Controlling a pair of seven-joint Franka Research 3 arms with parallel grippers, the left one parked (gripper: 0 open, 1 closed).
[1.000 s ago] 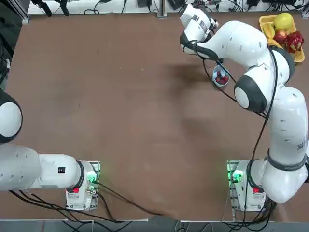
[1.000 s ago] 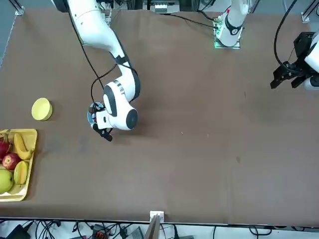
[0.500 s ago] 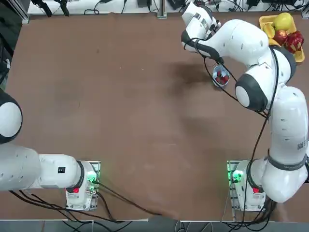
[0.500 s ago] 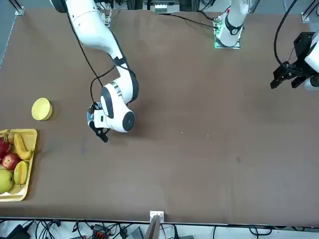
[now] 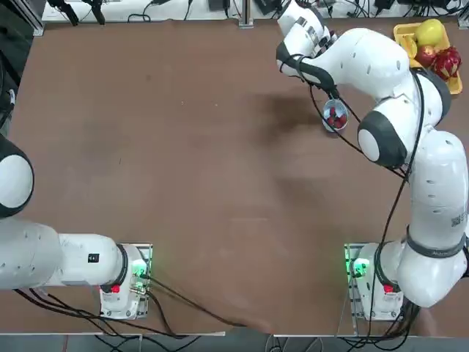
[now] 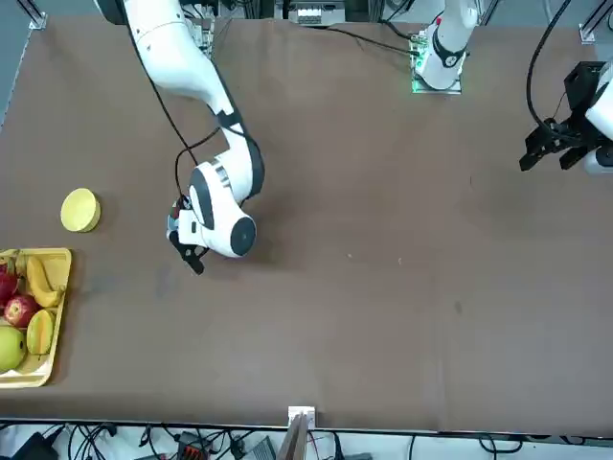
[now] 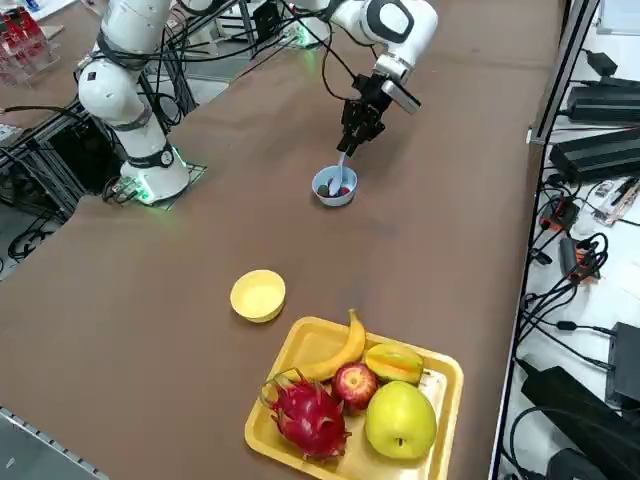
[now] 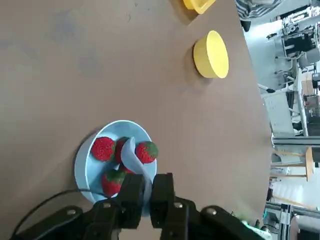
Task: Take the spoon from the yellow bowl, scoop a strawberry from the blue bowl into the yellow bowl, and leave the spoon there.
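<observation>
The right gripper [image 8: 146,192] hangs just above the blue bowl [image 8: 85,162], its jaws pressed tight on the handle of the spoon [image 8: 134,160]. The spoon slants down from the jaws into the bowl, and its pale scoop lies among the strawberries [image 8: 103,148], touching the one nearest the bowl's rim on the yellow bowl's side. Five strawberries show in the wrist view, all inside the blue bowl. In the right side view the gripper [image 7: 352,137] points down at the blue bowl [image 7: 335,188] with the spoon [image 7: 339,172] reaching from the jaws to the fruit, so the bowl sits directly under the jaws and slightly away from the counter's right edge. The yellow bowl [image 7: 258,295] stands well apart from the blue one, nearer the counter's far right corner, with nothing visible in it; it lies between the blue bowl and the rectangular fruit tray [image 7: 434,400], which occupies that corner and carries a banana, an apple, a dragon fruit and other fruit. In the top view the arm leaves most of the blue bowl [image 5: 335,117] in view, and in the front view only a sliver of it shows beside the wrist, while the yellow bowl [image 6: 80,210] is in plain sight near the tray [image 6: 50,369].
</observation>
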